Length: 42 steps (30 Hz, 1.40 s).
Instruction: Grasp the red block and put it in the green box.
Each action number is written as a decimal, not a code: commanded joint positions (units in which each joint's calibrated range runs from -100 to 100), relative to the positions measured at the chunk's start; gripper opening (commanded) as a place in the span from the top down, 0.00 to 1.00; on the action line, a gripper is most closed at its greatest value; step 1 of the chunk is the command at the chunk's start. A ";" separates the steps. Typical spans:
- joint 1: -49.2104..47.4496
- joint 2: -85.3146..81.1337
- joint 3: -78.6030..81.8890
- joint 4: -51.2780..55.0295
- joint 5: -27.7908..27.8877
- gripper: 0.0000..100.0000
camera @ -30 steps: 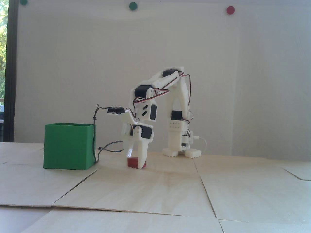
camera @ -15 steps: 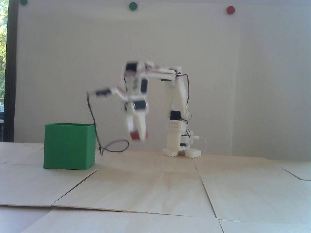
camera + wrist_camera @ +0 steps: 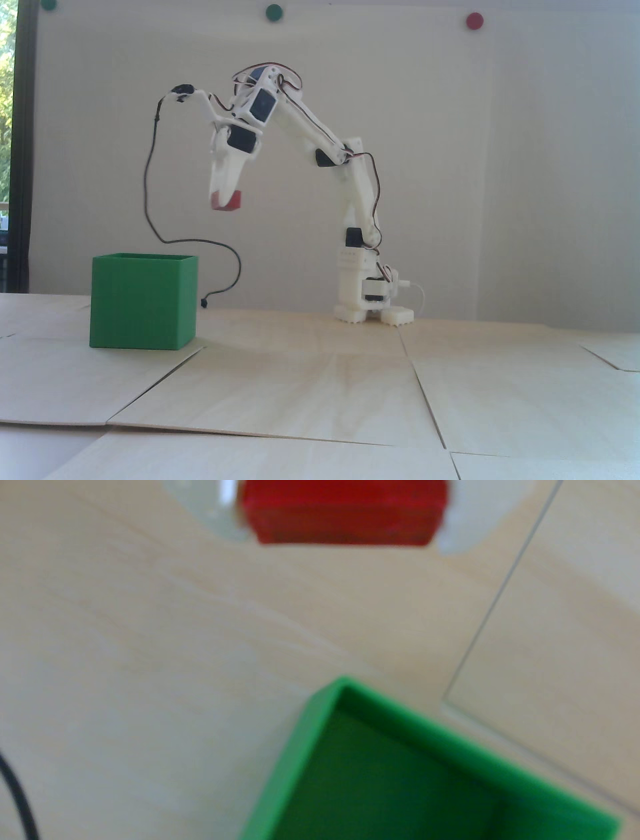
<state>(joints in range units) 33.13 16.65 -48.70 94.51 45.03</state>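
1. While the grasp is already made, the gripper (image 3: 223,200) is clamping the red block (image 3: 226,201) between its jaws, hanging in the upper middle-left of the fixed view, well clear of the table (image 3: 320,380).
2. The green box (image 3: 142,302) is sitting at lower left, open and empty in the wrist view (image 3: 398,777).
3. Remaining, by judgement: carrying the block further left over the opening, lowering, releasing.
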 commanded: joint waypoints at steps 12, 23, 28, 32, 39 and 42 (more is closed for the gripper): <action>-4.94 -7.05 1.59 -33.80 -4.58 0.98; -3.82 -7.84 15.61 -44.68 -4.53 0.98; -2.69 -7.76 15.69 -42.65 -4.53 0.98; -2.13 -7.45 15.69 -42.74 -4.53 0.98; -2.29 -7.37 15.69 -42.74 -4.53 0.67; -2.21 -7.37 15.69 -42.74 -3.80 0.50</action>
<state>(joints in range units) 30.61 16.48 -32.14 52.00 40.77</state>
